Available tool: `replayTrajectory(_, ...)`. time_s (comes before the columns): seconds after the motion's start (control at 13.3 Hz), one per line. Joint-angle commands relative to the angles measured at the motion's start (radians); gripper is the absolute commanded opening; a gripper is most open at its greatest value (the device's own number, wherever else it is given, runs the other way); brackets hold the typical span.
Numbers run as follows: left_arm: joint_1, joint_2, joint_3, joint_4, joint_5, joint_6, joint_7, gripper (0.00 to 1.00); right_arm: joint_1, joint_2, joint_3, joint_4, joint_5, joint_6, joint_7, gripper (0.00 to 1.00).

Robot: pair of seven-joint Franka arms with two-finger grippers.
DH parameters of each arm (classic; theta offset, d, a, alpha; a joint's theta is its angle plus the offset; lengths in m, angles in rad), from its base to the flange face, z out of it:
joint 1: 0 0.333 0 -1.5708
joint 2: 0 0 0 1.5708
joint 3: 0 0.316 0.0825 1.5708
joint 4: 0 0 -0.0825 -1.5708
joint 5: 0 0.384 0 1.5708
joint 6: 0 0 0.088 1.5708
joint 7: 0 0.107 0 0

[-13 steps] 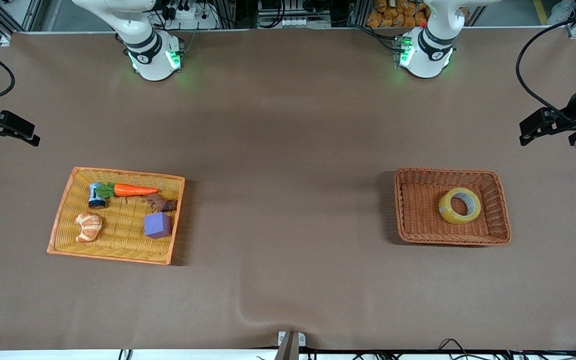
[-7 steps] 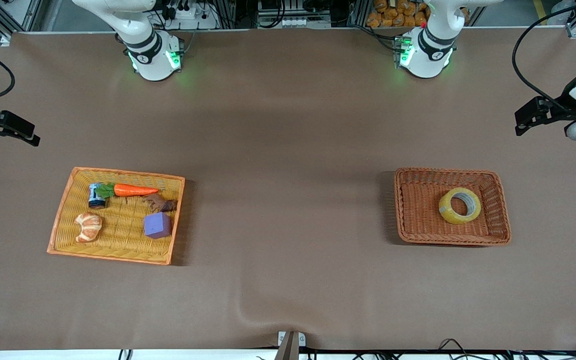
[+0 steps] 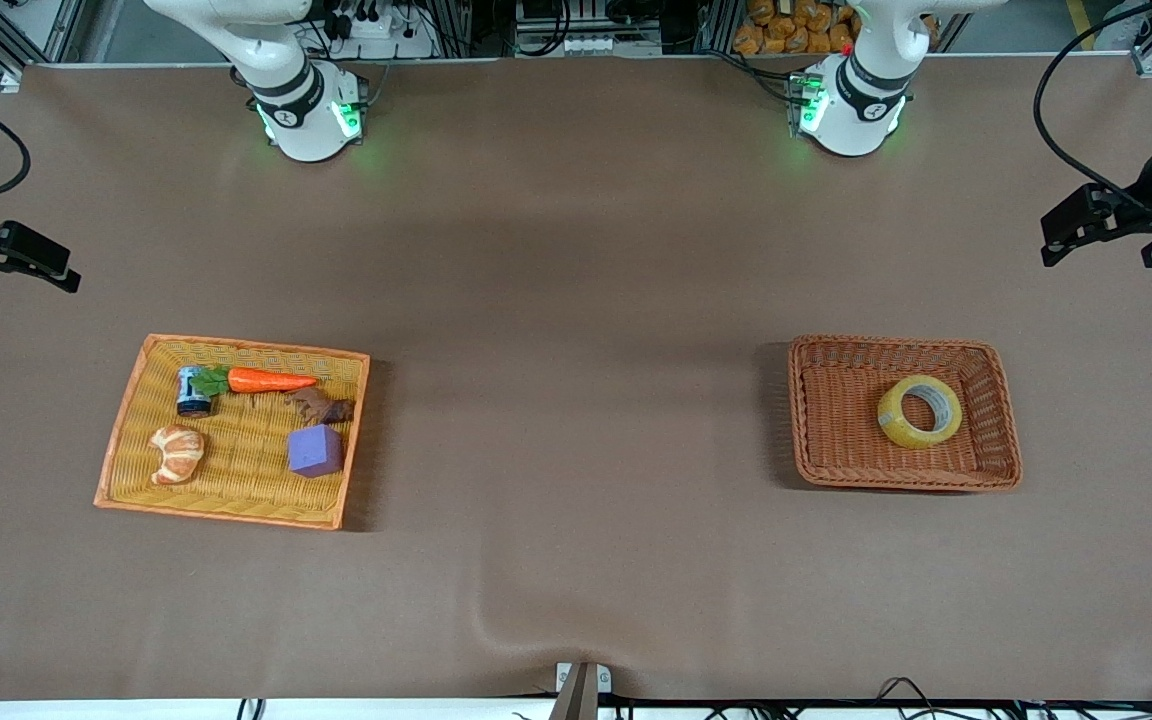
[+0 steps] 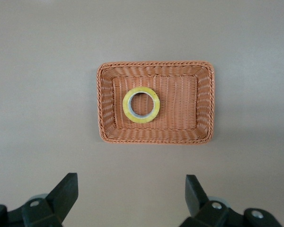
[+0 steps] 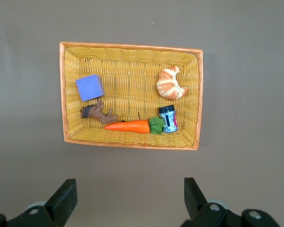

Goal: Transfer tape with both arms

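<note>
Nearest the front camera it's all parked: the tape [image 3: 919,411] is lying flat in the brown basket [image 3: 896,345] at the left arm's end of the surface [image 3: 576,250]. It hasn't budged over the last second. Same for the yellow tray [image 3: 236,345] at the right arm's end, which has the carrot [image 3: 271,380], can [image 3: 193,391], croissant [image 3: 177,453], purple block [image 3: 315,450] and a little brown toy [image 3: 321,405] in it, all exactly where they were.

The only thing that moved is the left hand [image 3: 1061,238]. It's up in the air over the edge of the surface at its own end. In the past second it drifted a bit toward the bases, then slid back out toward the edge. It's a small wander, nowhere near the basket. On its wrist cam the fingers are spread wide with nothing between them, and the tape and basket sit well below.

The right hand [image 3: 56,275] is just waiting over the edge of its own end, in the same spot as a second ago. Its fingers are also spread and it's carrying nothing, with the tray below on its cam.

What this means for the job, as far as I can tell:
- **Tape about to be picked up:** it could be sitting there waiting to go across to the tray.
- **Tape already dropped off:** the basket could be where it was meant to end up, with the left arm backing away.

Honestly, the scene fits either one.
</note>
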Motion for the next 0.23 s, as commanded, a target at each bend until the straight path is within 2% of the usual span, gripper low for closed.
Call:
replayTrajectory(0.0,-0.016,-0.003,0.02,0.027,-0.038,-0.042,0.002,1.0,0.01,0.009,-0.002,0.021,-0.01,-0.016,0.017,1.0)
replayTrajectory(0.15,-0.017,-0.005,0.023,0.033,-0.07,-0.057,-0.006,1.0,0.01,0.009,-0.004,0.021,-0.01,-0.016,0.017,1.0)
